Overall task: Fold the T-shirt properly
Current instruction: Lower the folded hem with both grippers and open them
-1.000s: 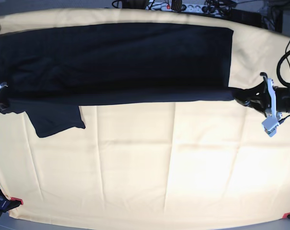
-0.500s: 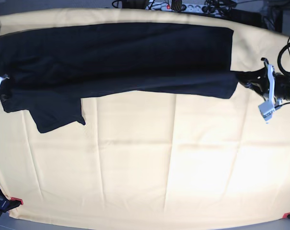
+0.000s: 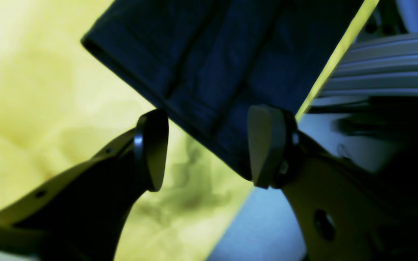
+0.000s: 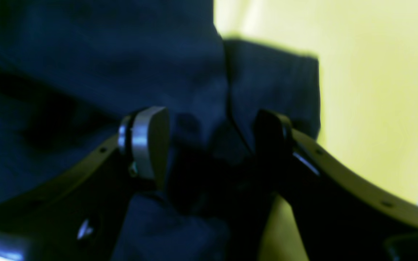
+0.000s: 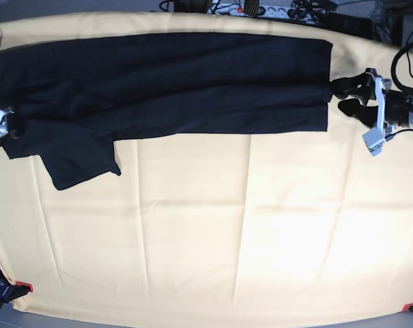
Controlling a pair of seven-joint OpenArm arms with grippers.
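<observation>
The black T-shirt (image 5: 158, 82) lies flat in a long band across the far half of the table, one sleeve (image 5: 80, 164) sticking out toward the near left. My left gripper (image 5: 338, 96) stands open at the shirt's right end. In the left wrist view the T-shirt's (image 3: 230, 54) hem corner lies between and beyond the left gripper's (image 3: 209, 148) spread fingers, untouched by the pads. My right gripper (image 5: 8, 128) is at the shirt's left end. In its wrist view the right gripper (image 4: 210, 141) is open over bunched T-shirt (image 4: 85, 54) cloth.
A pale yellow cloth (image 5: 226, 232) covers the whole table. A power strip and cables (image 5: 254, 8) lie past the far edge. A red clamp (image 5: 23, 285) holds the near left corner. Cables loop by the left arm (image 5: 411, 61).
Both grippers carried the shirt's near edge toward the far side, narrowing the band. Both then opened and let the cloth go.
</observation>
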